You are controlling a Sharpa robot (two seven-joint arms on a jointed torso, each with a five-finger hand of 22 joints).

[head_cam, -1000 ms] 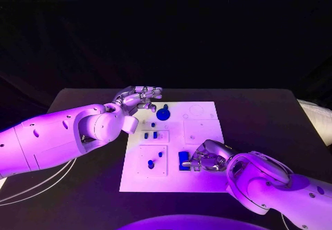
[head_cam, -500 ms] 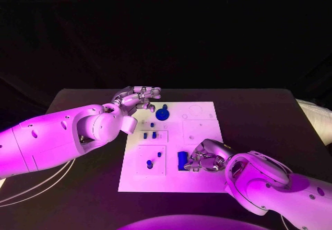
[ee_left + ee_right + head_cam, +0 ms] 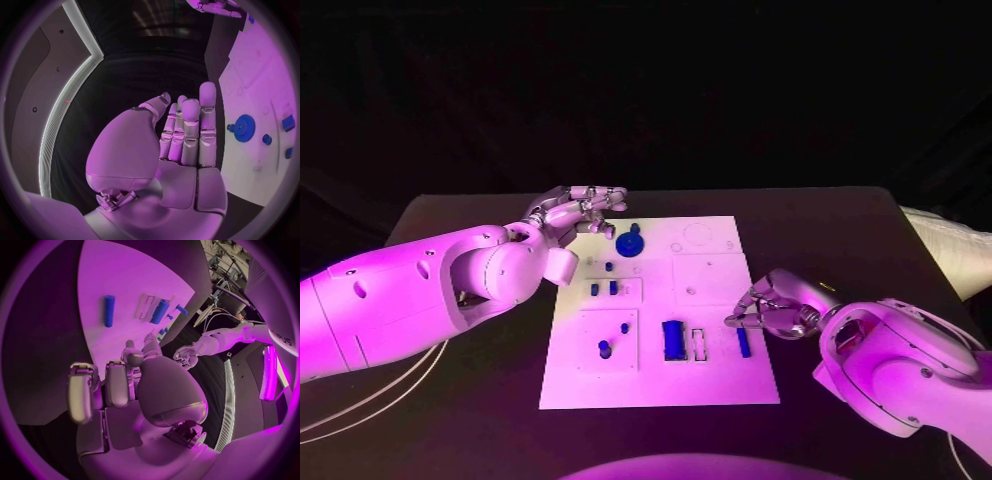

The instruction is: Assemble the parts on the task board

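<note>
White task board [image 3: 711, 375] centred on black table [image 3: 444, 215]. Left hand [image 3: 583, 210] at far-left corner, fingers straight and together, empty, near blue gear [image 3: 632, 241]. Blue block [image 3: 672, 340] seated beside an open slot [image 3: 700, 343]. Right hand [image 3: 776, 312] curled, empty, just beside loose blue bar [image 3: 743, 342]. Likely next: grasp bar, align with slot.

1. We see a black table [image 3: 459, 215] set against a dark backdrop.
2. We see a curved bright light strip [image 3: 65, 102] on a dark wall panel.
3. We see violet light everywhere.
</note>
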